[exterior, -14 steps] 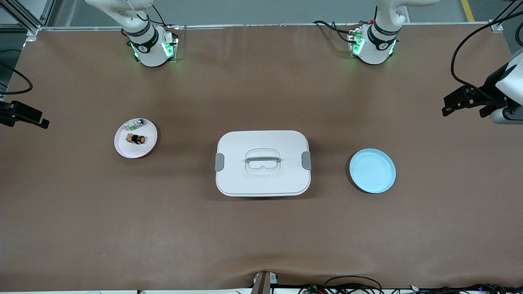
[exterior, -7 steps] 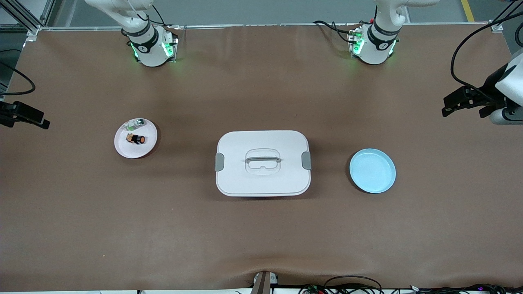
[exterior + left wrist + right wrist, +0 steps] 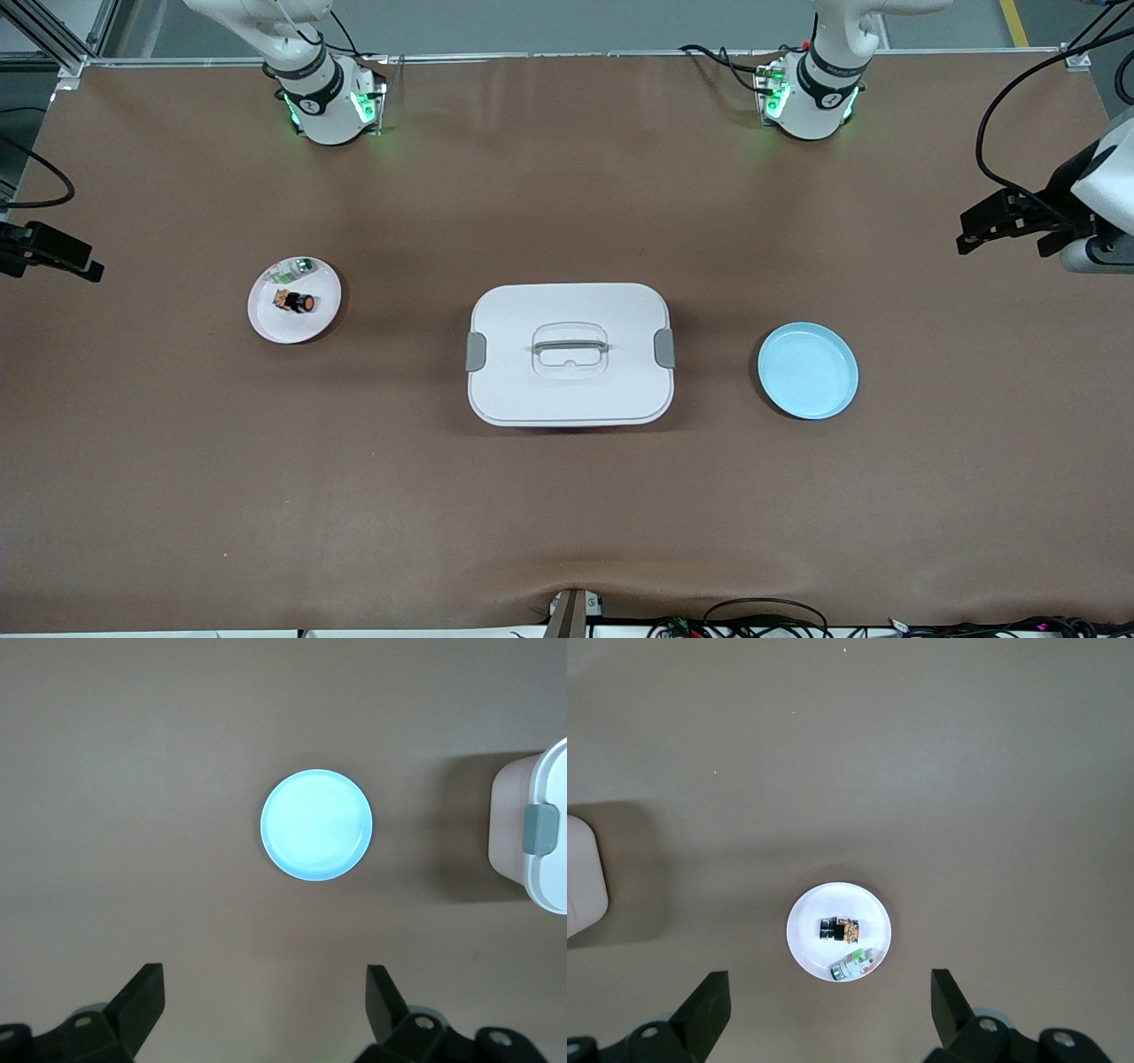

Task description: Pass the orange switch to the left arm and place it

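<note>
Orange-capped, the orange switch lies on the pink plate toward the right arm's end of the table, beside a small green-and-silver component. The right gripper hangs high above it, fingers spread and empty. The left gripper, equally spread, waits over the blue plate, with the box between the plates.

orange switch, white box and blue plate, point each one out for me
orange switch (image 3: 303, 302), front view, on its round orange cap.
white box (image 3: 570, 390), front view, on the flat lid below the handle recess.
blue plate (image 3: 316, 825), left wrist view, on the middle of its bare dish.
</note>
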